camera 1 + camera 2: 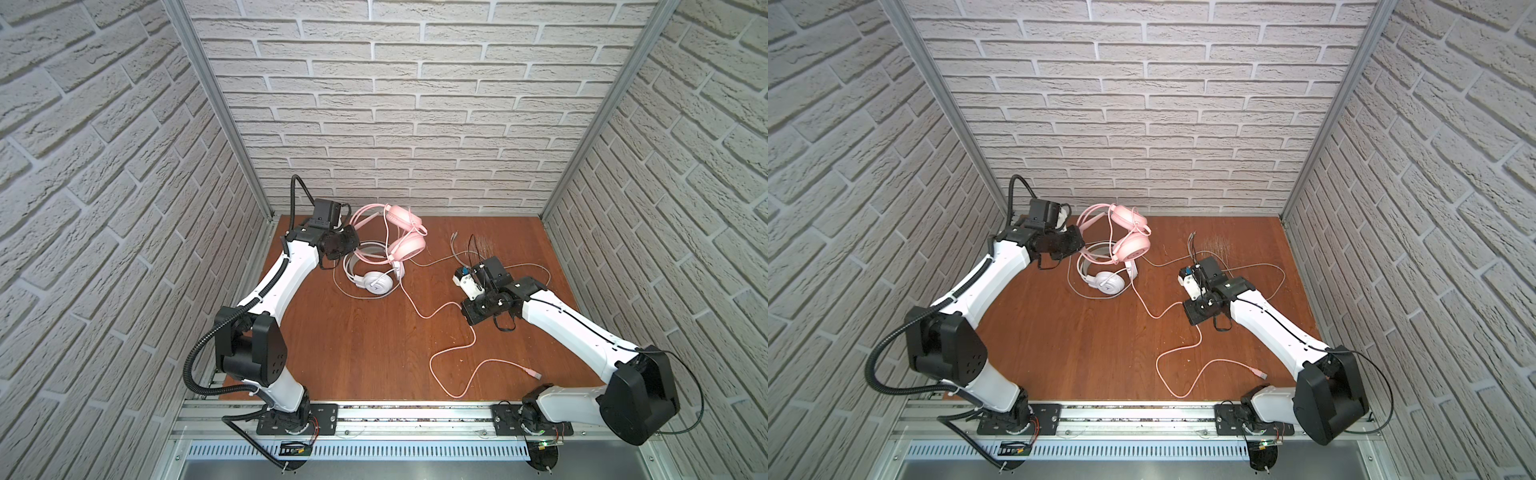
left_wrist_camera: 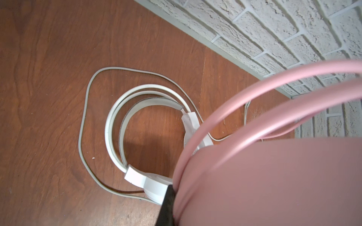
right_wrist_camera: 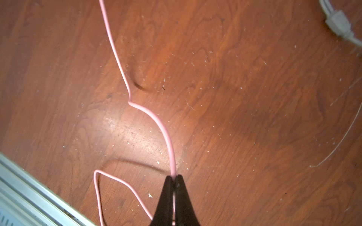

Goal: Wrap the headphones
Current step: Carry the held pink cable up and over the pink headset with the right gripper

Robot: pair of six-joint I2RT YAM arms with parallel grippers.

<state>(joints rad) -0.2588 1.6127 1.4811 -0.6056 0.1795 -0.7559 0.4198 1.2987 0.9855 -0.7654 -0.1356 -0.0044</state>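
Showing in both top views: pink headset (image 1: 405, 235) near the table's (image 1: 374, 353) back edge, propped over white headset (image 1: 1106, 282). Pink cord (image 1: 1183, 357) snakes toward front-right corner. Left wrist: left gripper (image 2: 168, 203) clamped on pink headband. Right wrist: right gripper (image 3: 174, 179) pinching pink cord.

2 arms (image 1: 557, 318): white shells, blk joints, blk corrugated cable on left.

Wooden table (image 1: 365, 340), white headset (image 1: 374, 282), cords
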